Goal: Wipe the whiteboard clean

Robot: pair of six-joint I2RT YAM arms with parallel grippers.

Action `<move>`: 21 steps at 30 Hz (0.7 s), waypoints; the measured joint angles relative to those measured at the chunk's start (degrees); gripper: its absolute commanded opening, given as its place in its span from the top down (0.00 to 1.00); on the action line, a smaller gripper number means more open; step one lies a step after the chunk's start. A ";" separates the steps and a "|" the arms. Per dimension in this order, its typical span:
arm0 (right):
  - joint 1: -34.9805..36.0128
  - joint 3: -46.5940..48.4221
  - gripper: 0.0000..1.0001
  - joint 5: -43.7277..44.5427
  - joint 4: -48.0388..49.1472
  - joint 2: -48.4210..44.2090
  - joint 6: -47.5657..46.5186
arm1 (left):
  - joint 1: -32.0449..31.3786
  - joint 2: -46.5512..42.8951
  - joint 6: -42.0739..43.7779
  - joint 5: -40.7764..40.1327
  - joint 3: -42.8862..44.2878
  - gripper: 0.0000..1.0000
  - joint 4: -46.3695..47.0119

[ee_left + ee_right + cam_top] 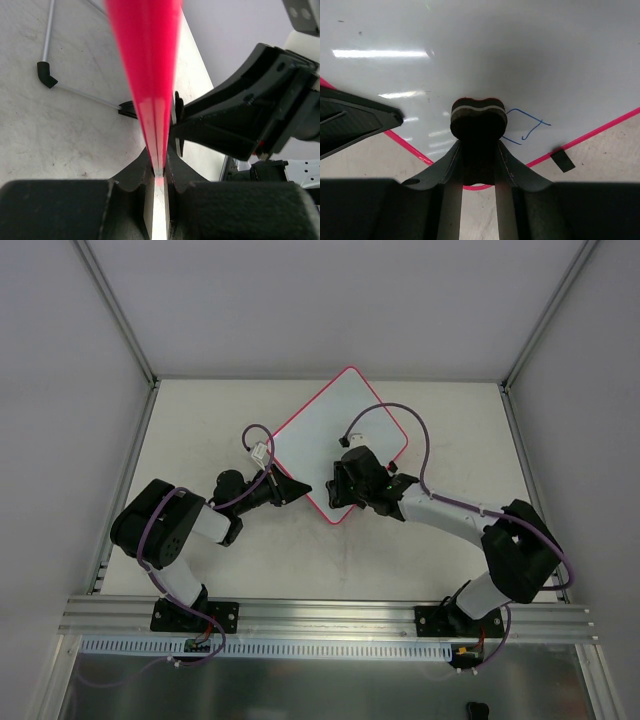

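The whiteboard [340, 425] is held turned like a diamond above the table, white with a thin pink frame. My left gripper [297, 489] is shut on its lower-left edge; in the left wrist view the pink frame [150, 75] runs straight into the closed jaws of that gripper [159, 174]. My right gripper [338, 488] hangs over the board's near corner, shut on a small black eraser [477, 119] that is pressed to the board [495, 45]. Blue pen marks [525, 127] sit just right of the eraser.
A black clip [562, 160] sits on the board's frame to the right of the eraser. The two grippers are close together at the near corner. Enclosure posts [118, 310] and walls ring the table [200, 430]; an aluminium rail [330, 615] runs along the front.
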 measured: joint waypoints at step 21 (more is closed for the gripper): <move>2.97 -0.68 1.00 5.03 7.89 2.69 -1.29 | 0.11 0.04 0.46 -1.62 -0.02 1.00 -1.51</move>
